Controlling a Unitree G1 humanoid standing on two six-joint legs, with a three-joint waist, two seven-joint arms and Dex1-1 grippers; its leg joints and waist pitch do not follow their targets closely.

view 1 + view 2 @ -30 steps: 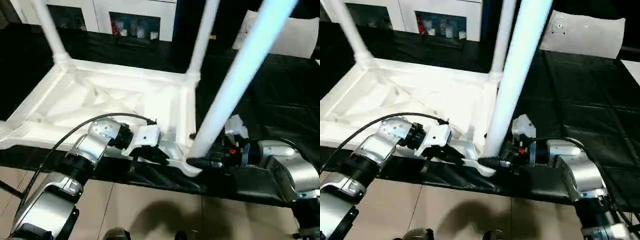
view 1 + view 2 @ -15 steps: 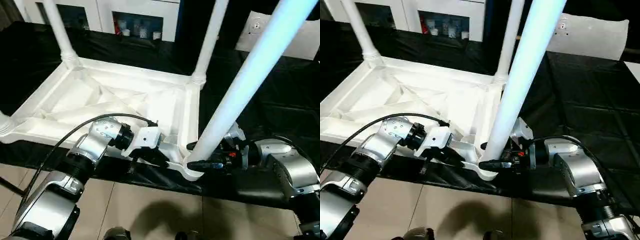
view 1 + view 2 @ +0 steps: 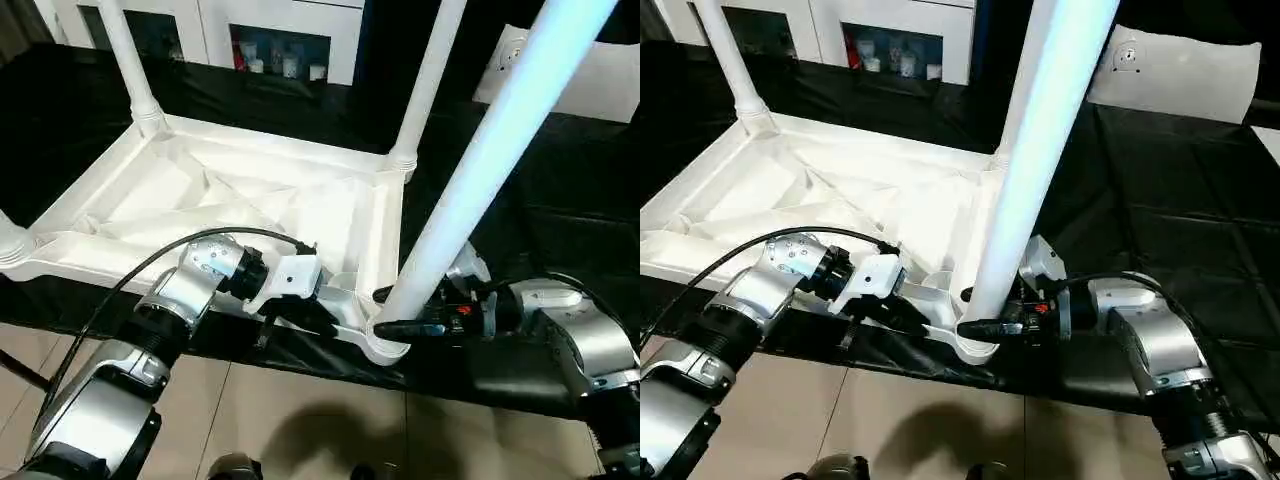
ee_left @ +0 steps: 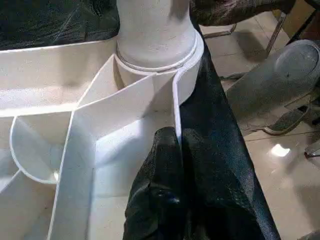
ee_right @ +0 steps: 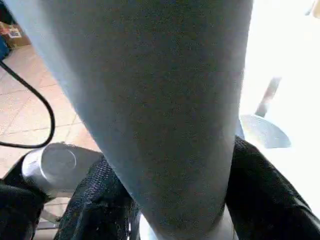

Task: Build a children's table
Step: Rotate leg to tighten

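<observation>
The children's table (image 3: 250,205) lies upside down on the black-covered counter (image 3: 560,220), its white square top showing the X-ribbed underside. White tapered legs stand upright in the corner sockets, the nearest leg (image 3: 480,170) rising large from the front right socket (image 3: 385,340).

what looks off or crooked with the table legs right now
Nothing looks crooked: the near-right leg rises like the two far legs and looks seated in its corner socket. The right tool is closed around its base; the left tool pinches the tabletop's rim.
</observation>
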